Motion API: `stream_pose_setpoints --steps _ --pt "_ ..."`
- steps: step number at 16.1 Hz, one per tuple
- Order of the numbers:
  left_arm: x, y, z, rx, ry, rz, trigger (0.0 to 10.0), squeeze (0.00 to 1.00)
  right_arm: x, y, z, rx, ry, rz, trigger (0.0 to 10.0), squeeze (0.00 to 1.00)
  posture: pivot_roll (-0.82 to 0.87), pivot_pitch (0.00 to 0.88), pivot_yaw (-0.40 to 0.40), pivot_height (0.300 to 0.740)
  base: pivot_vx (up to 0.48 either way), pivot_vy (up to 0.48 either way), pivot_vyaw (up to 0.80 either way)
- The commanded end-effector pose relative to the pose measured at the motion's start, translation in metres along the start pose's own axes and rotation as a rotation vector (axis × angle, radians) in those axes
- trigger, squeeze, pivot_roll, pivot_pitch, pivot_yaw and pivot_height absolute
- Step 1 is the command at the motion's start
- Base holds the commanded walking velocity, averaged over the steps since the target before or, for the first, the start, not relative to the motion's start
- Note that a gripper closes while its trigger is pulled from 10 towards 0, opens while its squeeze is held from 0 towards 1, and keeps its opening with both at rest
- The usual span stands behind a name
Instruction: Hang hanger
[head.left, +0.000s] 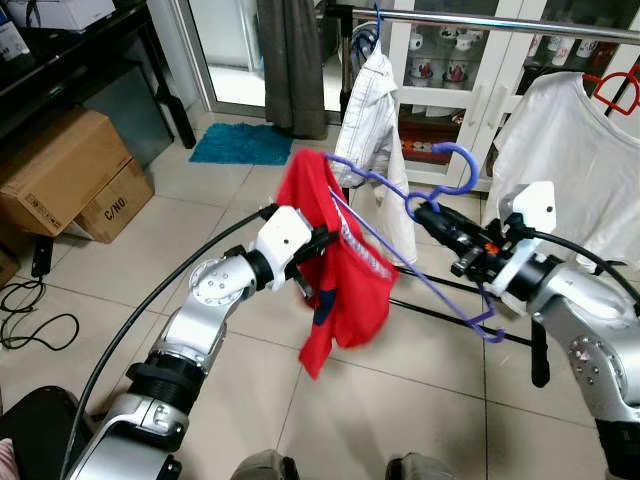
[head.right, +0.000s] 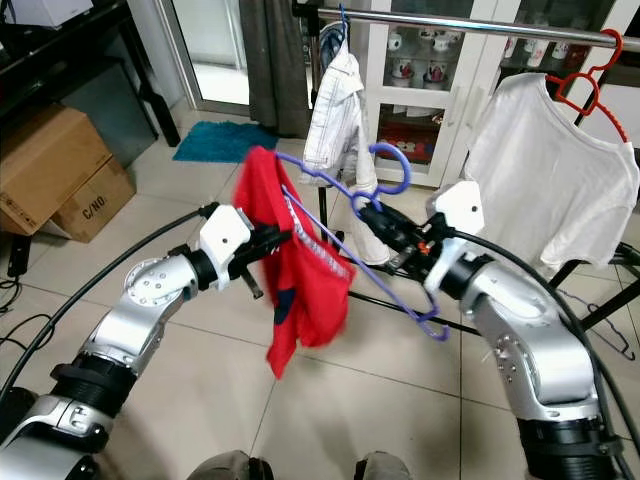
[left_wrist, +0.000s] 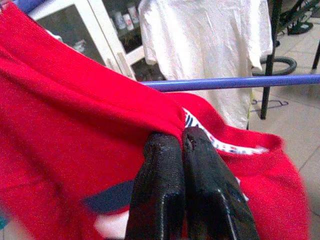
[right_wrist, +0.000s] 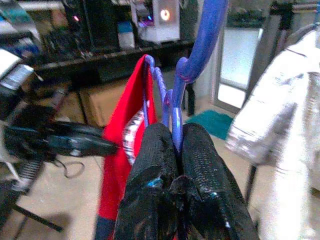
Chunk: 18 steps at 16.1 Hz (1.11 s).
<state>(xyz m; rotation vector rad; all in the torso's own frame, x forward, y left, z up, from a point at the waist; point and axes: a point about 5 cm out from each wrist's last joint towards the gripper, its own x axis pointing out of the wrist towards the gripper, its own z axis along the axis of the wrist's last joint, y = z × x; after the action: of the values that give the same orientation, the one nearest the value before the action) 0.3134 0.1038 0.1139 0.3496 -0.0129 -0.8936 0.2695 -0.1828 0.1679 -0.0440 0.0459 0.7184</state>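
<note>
I judge the task about half done: the red shirt (head.left: 335, 270) is draped on the purple hanger (head.left: 420, 235), but the hanger is not yet on the metal rail (head.left: 500, 22), which runs above and beyond it. My right end effector (head.left: 432, 212) has its fingers pinched tight on the hanger's neck just under the hook, holding it tilted in mid-air above the tiled floor (head.left: 400, 400). My left end effector (head.left: 325, 240) is clamped on a fold of the red shirt near its collar, keeping the cloth on the frame. What is left, as I see it, is to get the hanger's free end into the red shirt, lift the hook over the rail between the striped shirt (head.left: 375, 130) and the white T-shirt (head.left: 560, 150) already hanging there, then let go. The only writing I can read is "C/NO" on the smaller cardboard box (head.left: 112, 202); the collar print on the red shirt is too blurred.
</note>
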Motion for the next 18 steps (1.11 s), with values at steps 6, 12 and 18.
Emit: stream_pose_setpoints --steps 6,12,18 --pt "-0.005 0.005 0.003 0.047 0.016 0.004 0.0 0.0 -0.013 0.002 0.001 -0.106 0.107 0.167 0.0 0.0 -0.15 0.0 0.079 0.74 0.0 0.0 0.0" --pt "-0.005 0.002 -0.001 0.097 0.054 -0.023 0.0 0.0 -0.015 0.016 -0.023 0.039 0.274 0.215 0.0 0.0 -0.16 0.0 0.079 0.74 0.0 0.0 0.0" --pt "-0.001 -0.012 0.0 0.106 0.061 -0.147 0.0 0.0 -0.008 0.02 -0.023 0.04 0.307 0.23 0.0 0.0 -0.16 0.0 0.075 0.74 0.0 0.0 0.0"
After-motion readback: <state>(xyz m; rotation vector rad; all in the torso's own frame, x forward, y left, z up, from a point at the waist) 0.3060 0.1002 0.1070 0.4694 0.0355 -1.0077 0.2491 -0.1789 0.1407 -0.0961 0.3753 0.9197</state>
